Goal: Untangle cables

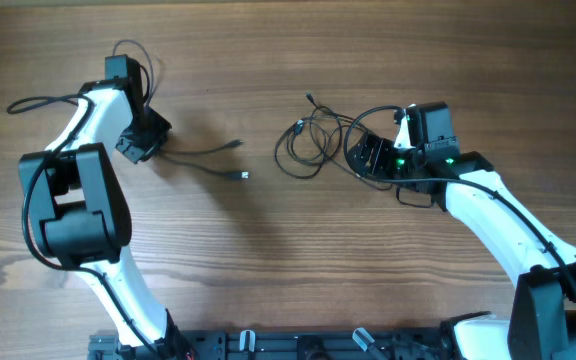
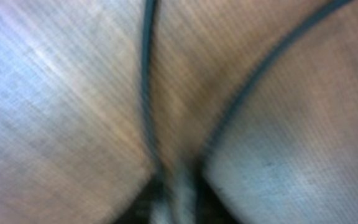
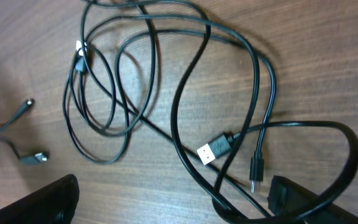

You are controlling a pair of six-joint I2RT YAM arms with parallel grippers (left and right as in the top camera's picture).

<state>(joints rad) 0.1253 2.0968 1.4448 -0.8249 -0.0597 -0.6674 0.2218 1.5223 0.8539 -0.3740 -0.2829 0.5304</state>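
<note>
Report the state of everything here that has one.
left claw, nearly shut, its view is blurred
right claw, open, fingers astride the tangle's edge
tangled cables, overlapping loops, lying flat
separate cable, apart from the tangle, running to the left claw

The table lies open on the near side (cables clutter the far middle).

Overhead, the light fell soft and even and the picture was sharp, with faint shadows on the wooden table. The left wrist view was smeared by heavy blur, its cables mere dark streaks. Ahead of the right gripper the wood was dimmer yet crisp, thin glints running along the cables
</note>
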